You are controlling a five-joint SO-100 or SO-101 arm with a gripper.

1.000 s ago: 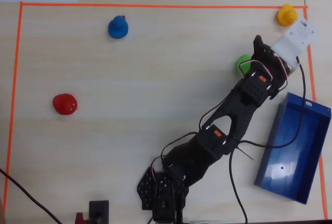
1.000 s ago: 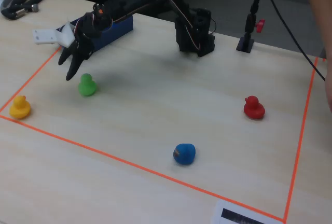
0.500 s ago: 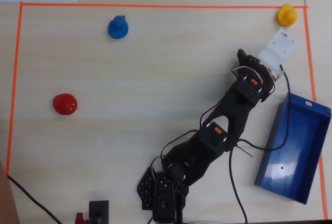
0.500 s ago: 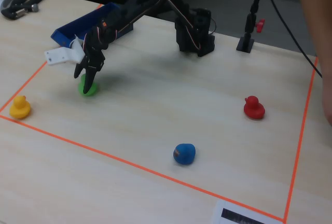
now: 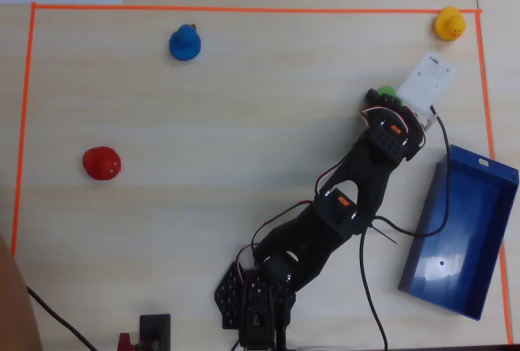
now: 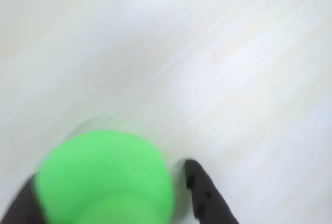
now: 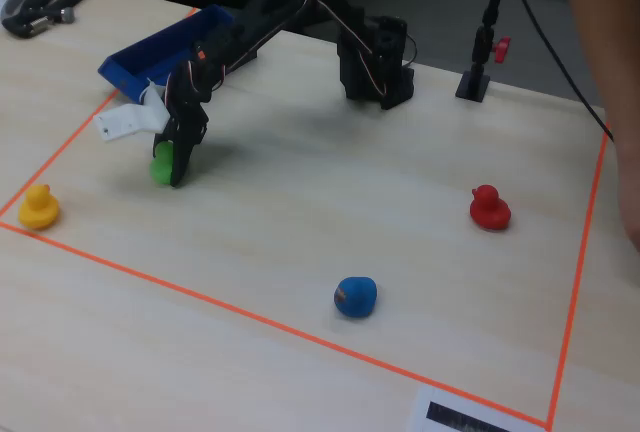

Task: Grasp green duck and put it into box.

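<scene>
My gripper (image 7: 172, 167) is down at the table with the green duck (image 6: 106, 180) sitting between my two fingers (image 6: 207, 195), one on each side of it; they look narrow around it, though whether they already press its skin I cannot tell (the wrist view is blurred). To do this well I should squeeze across the round body, low and centred, then lift straight up before swinging toward the box (image 5: 487, 174), which lies near, beside my arm.
</scene>
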